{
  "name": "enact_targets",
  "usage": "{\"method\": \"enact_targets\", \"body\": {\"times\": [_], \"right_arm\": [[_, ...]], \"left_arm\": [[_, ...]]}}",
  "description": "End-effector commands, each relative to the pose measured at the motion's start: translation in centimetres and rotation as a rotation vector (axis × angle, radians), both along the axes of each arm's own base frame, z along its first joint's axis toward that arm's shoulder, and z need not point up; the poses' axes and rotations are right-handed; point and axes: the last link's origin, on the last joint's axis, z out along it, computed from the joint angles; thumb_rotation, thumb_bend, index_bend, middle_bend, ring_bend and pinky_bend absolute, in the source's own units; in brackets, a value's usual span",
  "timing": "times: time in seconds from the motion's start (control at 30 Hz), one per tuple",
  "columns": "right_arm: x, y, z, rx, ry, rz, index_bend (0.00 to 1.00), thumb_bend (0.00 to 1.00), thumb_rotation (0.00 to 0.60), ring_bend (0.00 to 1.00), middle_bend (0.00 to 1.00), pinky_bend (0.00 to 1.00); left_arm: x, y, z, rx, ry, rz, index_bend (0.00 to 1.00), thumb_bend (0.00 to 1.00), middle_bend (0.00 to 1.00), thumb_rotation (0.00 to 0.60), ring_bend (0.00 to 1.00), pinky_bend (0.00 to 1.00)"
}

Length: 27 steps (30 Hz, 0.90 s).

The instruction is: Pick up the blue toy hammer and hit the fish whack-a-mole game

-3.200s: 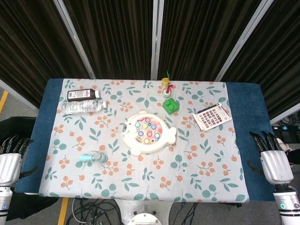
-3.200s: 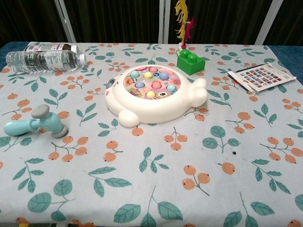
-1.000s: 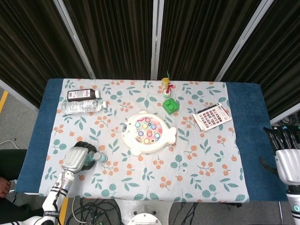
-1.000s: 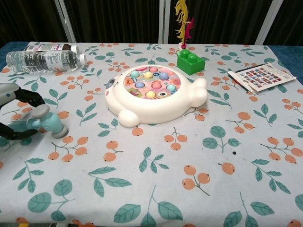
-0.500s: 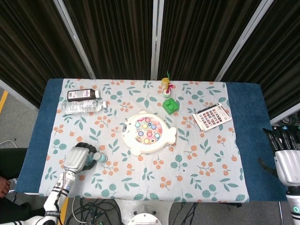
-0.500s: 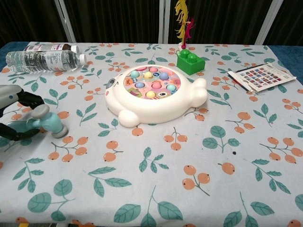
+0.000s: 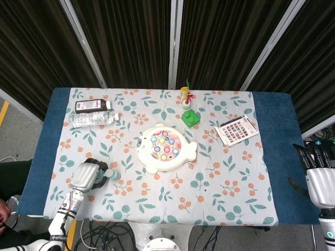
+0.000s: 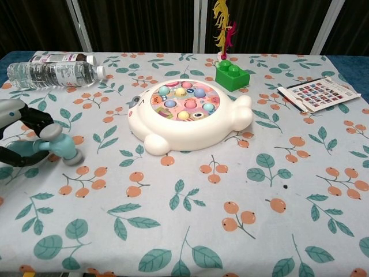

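Observation:
The blue toy hammer (image 8: 59, 144) lies near the table's left front, its grey-capped head (image 7: 111, 174) pointing right. My left hand (image 7: 85, 177) has its fingers (image 8: 33, 122) curled round the handle and grips it; most of the handle is hidden under the hand. The white fish whack-a-mole game (image 7: 165, 148) with coloured buttons (image 8: 185, 100) sits at mid-table, well to the right of the hammer. My right hand (image 7: 320, 180) hangs beyond the table's right edge, fingers straight and apart, holding nothing.
A clear water bottle (image 7: 93, 120) and a dark bottle (image 7: 93, 106) lie at the back left. A green brick (image 7: 190, 117) with a feather toy (image 7: 186, 95) stands behind the fish. A printed card (image 7: 236, 129) lies at the right.
My left hand came in from off the table's left edge and closed round the hammer handle; the hammer head has since shifted slightly. The right hand drifted a little rightward.

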Motion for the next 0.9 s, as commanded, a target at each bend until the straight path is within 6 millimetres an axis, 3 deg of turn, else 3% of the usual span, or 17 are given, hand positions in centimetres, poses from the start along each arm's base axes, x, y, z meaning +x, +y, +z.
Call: {"method": "enact_targets", "body": {"times": [0.03, 0.2, 0.47, 0.67, 0.9], "right_arm": [[0.0, 0.1, 0.1, -0.003, 0.002, 0.0, 0.03, 0.13, 0.6, 0.0, 0.16, 0.0], [0.1, 0.5, 0.3, -0.014, 0.004, -0.005, 0.03, 0.13, 0.6, 0.0, 0.16, 0.0], [0.4, 1.4, 0.8, -0.029, 0.021, -0.008, 0.04, 0.13, 0.6, 0.0, 0.17, 0.0], [0.1, 2.0, 0.8, -0.038, 0.014, -0.033, 0.04, 0.13, 0.6, 0.0, 0.17, 0.0], [-0.1, 2.4, 0.7, -0.041, 0.011, -0.047, 0.04, 0.13, 0.6, 0.0, 0.17, 0.0]], "left_arm": [[-0.2, 0.4, 0.6, 0.012, -0.01, -0.042, 0.59, 0.51, 0.51, 0.6, 0.38, 0.3], [0.4, 1.7, 2.1, 0.002, -0.063, -0.124, 0.62, 0.54, 0.55, 0.6, 0.42, 0.38], [4.4, 6.4, 3.9, -0.045, -0.143, -0.362, 0.63, 0.58, 0.62, 0.6, 0.48, 0.51], [8.3, 10.0, 3.6, -0.079, -0.159, -0.489, 0.66, 0.61, 0.65, 0.6, 0.52, 0.56], [11.4, 13.2, 2.2, -0.129, -0.11, -0.507, 0.66, 0.61, 0.66, 0.6, 0.52, 0.57]]}}
